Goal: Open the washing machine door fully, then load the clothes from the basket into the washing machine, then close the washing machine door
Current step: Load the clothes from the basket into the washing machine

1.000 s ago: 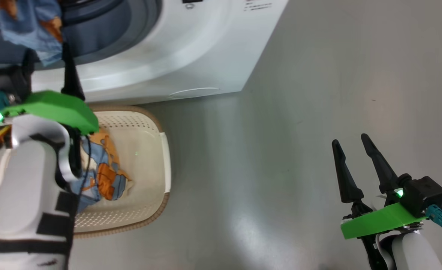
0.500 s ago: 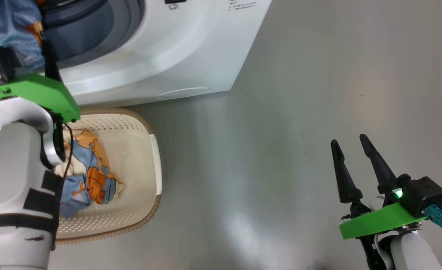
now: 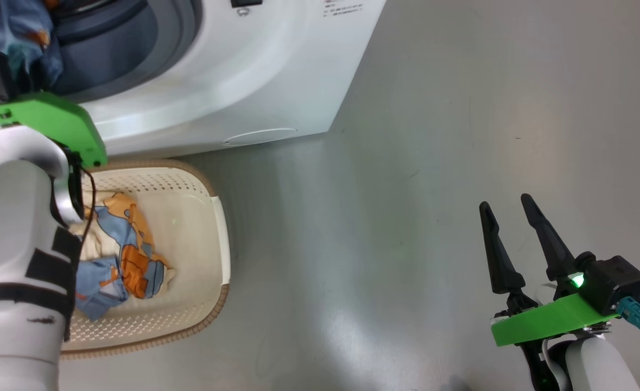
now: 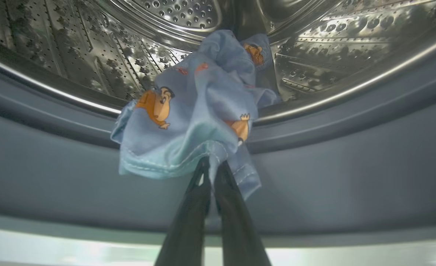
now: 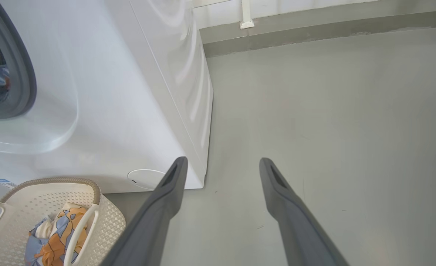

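Door stage is judged complete. Your left hand (image 4: 211, 166) pinches one garment (image 4: 199, 122) at the drum (image 4: 314, 55) mouth. Your right hand (image 3: 504, 201) is spread and idle. More clothes (image 3: 124, 255) lie in the basket (image 3: 219, 239), 6 o'clock from the drum. Closing is pending.

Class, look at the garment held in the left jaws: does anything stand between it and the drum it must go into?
Nothing visible blocks it. The garment, pinched by the left gripper, hangs across the gasket lip at the open mouth, and the steel drum stands open beyond it.
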You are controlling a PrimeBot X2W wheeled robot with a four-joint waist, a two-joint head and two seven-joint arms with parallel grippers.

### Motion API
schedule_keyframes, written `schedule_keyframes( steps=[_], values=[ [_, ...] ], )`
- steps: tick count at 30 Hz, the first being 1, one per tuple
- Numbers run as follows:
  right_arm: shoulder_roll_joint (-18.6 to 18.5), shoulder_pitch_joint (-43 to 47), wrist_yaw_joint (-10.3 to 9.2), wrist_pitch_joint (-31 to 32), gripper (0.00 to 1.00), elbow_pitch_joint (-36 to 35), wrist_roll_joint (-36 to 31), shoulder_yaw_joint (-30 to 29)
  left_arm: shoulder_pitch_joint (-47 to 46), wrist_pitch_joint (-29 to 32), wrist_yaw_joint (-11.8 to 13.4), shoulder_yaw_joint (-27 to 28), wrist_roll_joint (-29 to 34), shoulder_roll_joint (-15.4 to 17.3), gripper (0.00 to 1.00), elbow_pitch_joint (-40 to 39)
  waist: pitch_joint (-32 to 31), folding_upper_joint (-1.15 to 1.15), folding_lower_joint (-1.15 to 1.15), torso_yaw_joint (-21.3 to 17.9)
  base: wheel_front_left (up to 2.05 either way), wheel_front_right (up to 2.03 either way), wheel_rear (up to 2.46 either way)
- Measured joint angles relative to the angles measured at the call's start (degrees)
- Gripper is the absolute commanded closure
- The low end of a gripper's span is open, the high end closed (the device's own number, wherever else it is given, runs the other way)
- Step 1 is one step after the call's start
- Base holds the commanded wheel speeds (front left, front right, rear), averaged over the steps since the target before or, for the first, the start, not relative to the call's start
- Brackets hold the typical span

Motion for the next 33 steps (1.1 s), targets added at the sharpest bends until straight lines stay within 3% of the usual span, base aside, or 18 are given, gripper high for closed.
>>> schedule_keyframes(
  steps=[7,11,19,29,33],
  values=[
    [0.1,0.0,0.00,0.0,0.00,0.0,0.2,0.6,-5.1,-5.4,0.2,0.6,0.0,0.5,1.00,2.7,0.1,0.00,0.00,-0.8,0.00,0.00,0.00],
    [0.1,0.0,0.00,0.0,0.00,0.2,0.5,2.2,-10.1,-8.5,0.9,1.3,0.0,2.5,1.00,6.0,0.4,0.00,0.00,-2.3,0.00,0.00,0.00],
    [0.2,0.2,0.00,0.0,0.00,1.2,1.0,4.9,-16.8,-10.7,-1.2,1.4,1.1,7.9,1.00,12.2,1.4,0.00,0.00,-6.5,0.00,0.00,0.00],
    [0.5,1.7,0.00,0.0,0.00,1.1,1.4,5.7,-23.7,-11.4,-1.3,4.0,1.5,12.7,1.00,9.7,3.8,0.00,0.00,-11.7,0.00,0.00,0.00],
    [0.7,1.7,0.00,0.0,0.00,1.1,1.4,6.8,-25.2,-11.5,-2.5,3.5,2.1,13.8,1.00,12.1,4.9,0.00,0.00,-13.1,0.00,0.00,0.00]
  ],
)
